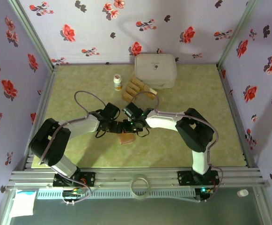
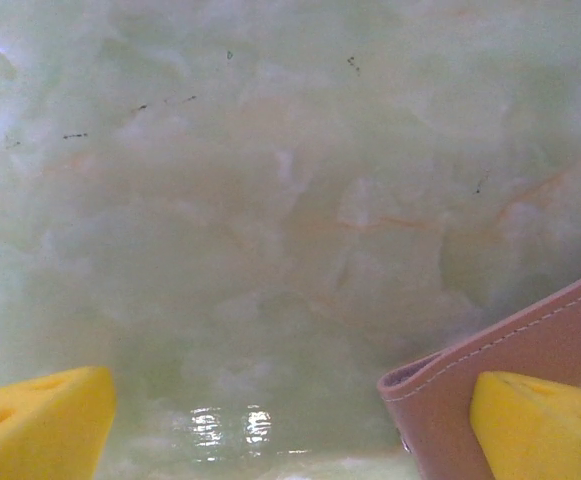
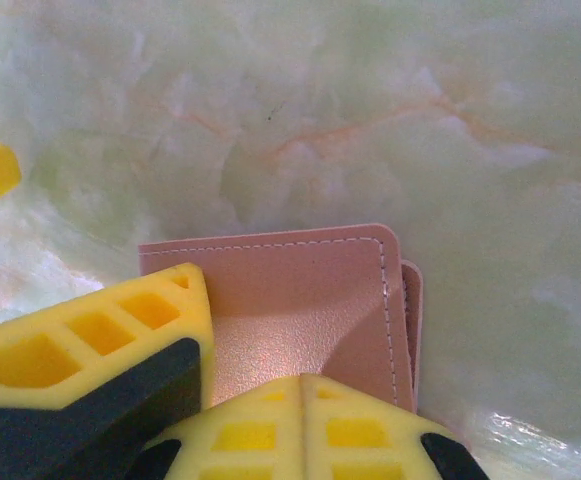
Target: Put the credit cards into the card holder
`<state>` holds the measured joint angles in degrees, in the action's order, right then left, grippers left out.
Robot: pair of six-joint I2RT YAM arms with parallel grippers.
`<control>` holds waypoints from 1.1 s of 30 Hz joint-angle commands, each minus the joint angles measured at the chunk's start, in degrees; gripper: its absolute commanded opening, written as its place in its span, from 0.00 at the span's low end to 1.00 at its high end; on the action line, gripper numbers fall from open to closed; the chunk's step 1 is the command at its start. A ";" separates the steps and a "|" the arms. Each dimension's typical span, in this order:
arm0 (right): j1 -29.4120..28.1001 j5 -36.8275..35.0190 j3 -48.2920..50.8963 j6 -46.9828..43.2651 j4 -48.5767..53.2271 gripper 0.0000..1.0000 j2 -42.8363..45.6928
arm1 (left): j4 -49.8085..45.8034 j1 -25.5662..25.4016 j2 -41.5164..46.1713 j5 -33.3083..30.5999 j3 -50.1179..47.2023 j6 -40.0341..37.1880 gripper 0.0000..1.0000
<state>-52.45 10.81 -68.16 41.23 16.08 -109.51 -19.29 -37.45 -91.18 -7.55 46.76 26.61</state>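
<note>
The card holder (image 1: 125,138), a pinkish-tan stitched wallet, lies folded flat on the green table between the two arms. My right gripper (image 3: 305,378) is shut, its joined tips resting on the holder's cover (image 3: 300,290) with nothing between them. My left gripper (image 2: 290,430) stands open; one of its yellow fingers (image 2: 540,420) lies over the corner of the holder (image 2: 490,375), the other finger over bare table. Both the left gripper (image 1: 117,127) and the right gripper (image 1: 128,125) meet just above the holder. Several gold credit cards (image 1: 136,89) lie in a row farther back.
A large white rounded box (image 1: 155,70) stands at the back, right behind the cards. A small white bottle (image 1: 118,82) stands left of them. A roll of clear tape (image 1: 140,185) lies on the front rail. Flowered walls close in the table (image 1: 201,117).
</note>
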 commanded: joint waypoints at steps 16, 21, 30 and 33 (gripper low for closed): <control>-0.25 -3.35 -1.75 -1.69 4.64 0.25 3.18 | -4.89 -0.58 6.07 -1.70 -0.94 -0.73 0.93; 0.31 -5.37 -3.06 -3.32 7.90 0.31 6.93 | -3.21 -1.46 6.89 -1.15 -2.80 -0.09 0.93; 0.58 -11.45 -5.02 -7.79 16.95 0.33 9.14 | -0.52 -3.42 6.02 -0.98 -3.32 0.28 0.93; 0.44 -11.57 -5.13 -8.71 17.92 0.34 8.58 | -0.16 -3.80 4.81 -1.06 -3.26 0.27 0.93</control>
<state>-52.12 1.69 -71.96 34.89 29.63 -101.14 -20.56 -40.66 -85.47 -8.80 43.75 26.59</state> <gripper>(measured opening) 0.341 0.933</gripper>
